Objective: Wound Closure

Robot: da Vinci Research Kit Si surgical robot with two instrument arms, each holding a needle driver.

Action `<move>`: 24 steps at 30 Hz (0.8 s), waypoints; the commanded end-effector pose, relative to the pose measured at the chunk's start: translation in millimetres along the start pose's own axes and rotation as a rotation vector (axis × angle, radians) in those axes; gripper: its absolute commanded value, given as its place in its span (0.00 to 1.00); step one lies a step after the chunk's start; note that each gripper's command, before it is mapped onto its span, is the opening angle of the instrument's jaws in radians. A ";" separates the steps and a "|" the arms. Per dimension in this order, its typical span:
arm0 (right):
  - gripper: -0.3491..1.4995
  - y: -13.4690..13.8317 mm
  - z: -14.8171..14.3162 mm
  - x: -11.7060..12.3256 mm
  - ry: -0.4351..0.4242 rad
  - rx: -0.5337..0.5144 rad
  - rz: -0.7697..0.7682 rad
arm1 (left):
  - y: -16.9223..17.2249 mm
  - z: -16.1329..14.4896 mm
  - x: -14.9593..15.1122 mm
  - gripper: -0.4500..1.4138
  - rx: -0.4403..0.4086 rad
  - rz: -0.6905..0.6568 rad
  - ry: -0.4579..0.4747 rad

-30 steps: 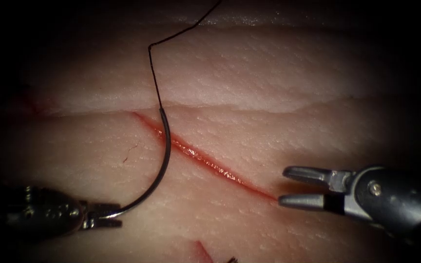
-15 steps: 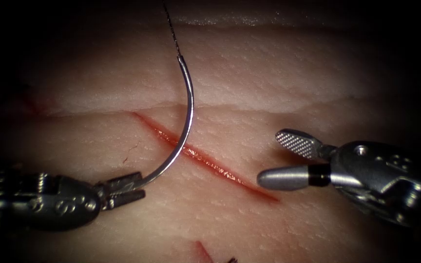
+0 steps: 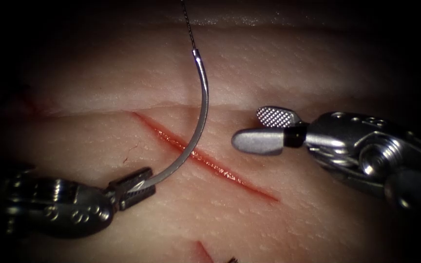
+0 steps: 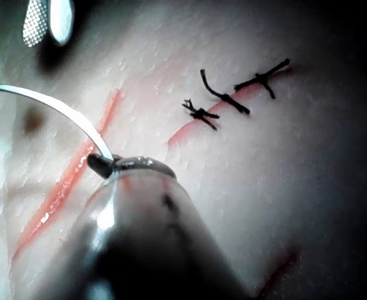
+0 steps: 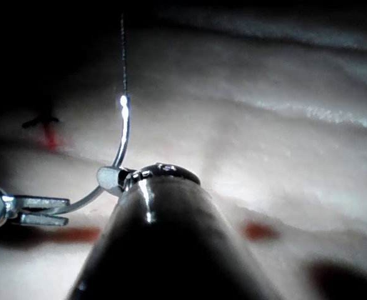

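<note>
My left tool (image 3: 135,187) comes in low on the left of the cut (image 3: 210,165), its jaws shut on the curved needle (image 3: 198,131) close to its pointed end. The needle arcs up over the cut, free of the tissue (image 3: 288,63), its blunt end high with the black thread (image 3: 187,22) leading away from it. My right tool (image 3: 248,127) hovers right of the cut, jaws open and holding nothing, a short way from the needle's middle. The left wrist view shows the needle (image 4: 52,106) leaving my left jaws (image 4: 105,164). The right wrist view shows the needle (image 5: 125,134) and the left tool (image 5: 27,209).
Three knotted stitches (image 4: 224,100) close another stretch of cut in the left wrist view. A ridge in the tissue (image 3: 98,109) runs across behind the open cut. A short red mark (image 3: 201,251) and a cut thread end (image 3: 231,259) lie at the near edge.
The left tool has risen and shifted right, swinging the needle's blunt end up and to the right. The right tool has moved left and up toward the needle, its jaws still open.
</note>
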 end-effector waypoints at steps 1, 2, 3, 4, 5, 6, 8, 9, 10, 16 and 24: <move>0.92 -0.2 1.2 0.9 0.001 0.002 0.015 | 0.2 0.6 0.4 0.13 0.006 0.006 0.000; 0.93 -0.3 1.4 1.0 -0.001 -0.001 0.016 | 0.2 0.5 0.6 0.13 0.011 0.014 0.000; 0.93 -0.3 1.6 1.0 0.000 -0.002 0.017 | 0.2 0.5 0.7 0.14 0.017 0.021 -0.002; 0.94 -0.3 1.7 1.1 -0.001 -0.004 0.018 | 0.2 0.5 0.8 0.14 0.022 0.029 -0.003; 0.94 -0.4 2.0 1.2 -0.002 -0.007 0.018 | 0.2 0.4 1.0 0.14 0.027 0.037 -0.003; 0.94 -0.4 2.1 1.2 -0.001 -0.008 0.019 | 0.1 0.3 1.1 0.14 0.037 0.043 -0.001; 0.94 -0.4 2.4 1.3 0.001 -0.010 0.021 | 0.1 0.2 1.2 0.14 0.046 0.054 -0.001; 0.94 -0.4 2.6 1.4 0.002 -0.011 0.021 | 0.1 0.1 1.3 0.14 0.051 0.062 -0.002; 0.94 -0.4 2.7 1.5 0.000 -0.013 0.022 | 0.1 0.1 1.3 0.14 0.054 0.066 -0.003; 0.96 -0.7 3.7 1.7 -0.003 -0.024 0.026 | 0.1 0.1 1.4 0.15 0.061 0.084 -0.012; 0.95 -1.5 5.3 2.1 -0.001 -0.040 0.021 | 0.2 0.1 1.6 0.15 0.060 0.089 -0.009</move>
